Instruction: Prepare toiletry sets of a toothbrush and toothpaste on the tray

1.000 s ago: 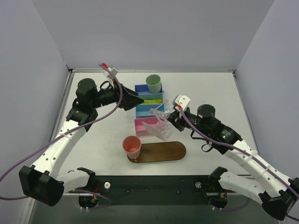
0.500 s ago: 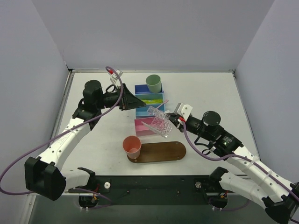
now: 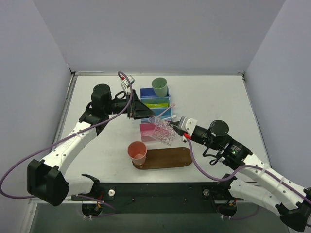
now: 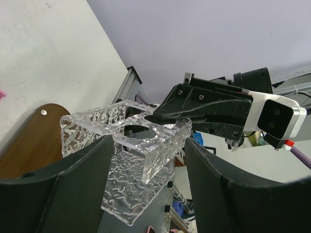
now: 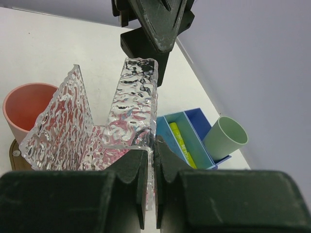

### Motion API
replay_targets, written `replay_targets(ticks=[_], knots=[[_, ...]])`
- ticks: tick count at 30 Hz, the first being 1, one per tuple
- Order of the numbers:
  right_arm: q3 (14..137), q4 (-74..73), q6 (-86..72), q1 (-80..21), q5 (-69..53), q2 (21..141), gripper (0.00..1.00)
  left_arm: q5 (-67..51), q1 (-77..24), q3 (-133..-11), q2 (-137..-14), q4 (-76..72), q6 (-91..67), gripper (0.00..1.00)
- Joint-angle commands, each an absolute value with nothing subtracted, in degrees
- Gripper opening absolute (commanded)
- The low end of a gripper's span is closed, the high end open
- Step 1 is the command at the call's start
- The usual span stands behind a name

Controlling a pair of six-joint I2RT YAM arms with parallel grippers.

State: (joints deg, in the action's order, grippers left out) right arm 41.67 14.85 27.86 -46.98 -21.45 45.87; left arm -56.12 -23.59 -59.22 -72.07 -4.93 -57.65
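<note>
A white table (image 3: pixel 218 97) is enclosed by pale lavender walls. The tray (image 3: pixel 170 158) is laid near the front edge, between the arm bases, and a salmon cup (image 3: pixel 137 152) is stood on its left end. Behind the tray a pink bin (image 3: pixel 145 131) is set, with blue bins (image 3: pixel 147 91) behind that. A green cup (image 3: pixel 159 87) is stood in the farthest compartment. One toothpaste (image 3: pixel 156 105) is laid in the compartment next to that cup. A pale pink toothbrush (image 3: pixel 167 110) is seen slanting out at the right side of the bins.

A clear textured holder (image 3: pixel 163 130) is held tilted over the pink bin, just behind the tray. One thin wall of it is pinched between the closed fingers of the right gripper (image 3: pixel 174 127), as shown in the right wrist view.

The left gripper (image 4: pixel 146 160) is reached in from the opposite side. Its jaws are spread wide, and the holder is framed between them in the left wrist view. Whether either finger touches the holder cannot be told.
</note>
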Motion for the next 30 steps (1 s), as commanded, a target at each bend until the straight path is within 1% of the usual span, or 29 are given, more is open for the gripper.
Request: replay_targets(ticks=[1, 11, 17, 20, 21, 23, 25, 26, 29, 30], knots=[[42.0, 21.0, 30.1, -47.6, -22.2, 44.0, 0.00, -58.9, -24.3, -60.3, -71.5, -7.9, -60.6, 0.68], [41.7, 21.2, 30.6, -47.9, -21.9, 43.9, 0.00, -60.6, -25.6, -58.1, -70.9, -15.0, -66.2, 0.59], [41.7, 21.3, 30.8, -47.9, -21.9, 44.1, 0.00, -61.3, -26.5, -55.8, -70.7, -21.4, -71.4, 0.56], [41.5, 21.1, 31.2, -47.9, -21.4, 44.2, 0.00, -60.6, -26.8, -56.0, -70.1, -20.1, -71.0, 0.53], [41.5, 21.1, 31.2, -48.0, -21.2, 44.0, 0.00, -60.2, -26.6, -56.3, -69.7, -18.3, -68.6, 0.53], [41.4, 21.2, 31.2, -48.0, -21.1, 43.8, 0.00, -59.0, -26.3, -57.1, -69.3, -13.0, -65.7, 0.55], [41.6, 21.1, 31.4, -47.9, -20.9, 43.4, 0.00, -58.4, -25.5, -57.5, -68.8, -11.3, -63.7, 0.56], [41.7, 20.6, 31.5, -47.9, -20.8, 43.4, 0.00, -58.4, -25.1, -57.6, -68.3, -11.0, -63.5, 0.59], [41.8, 19.8, 31.8, -47.9, -20.6, 43.1, 0.00, -58.8, -24.3, -57.9, -67.2, -11.4, -63.1, 0.71], [41.8, 19.9, 31.8, -48.0, -20.6, 42.9, 0.00, -58.9, -24.3, -58.1, -67.1, -11.3, -62.8, 0.72]])
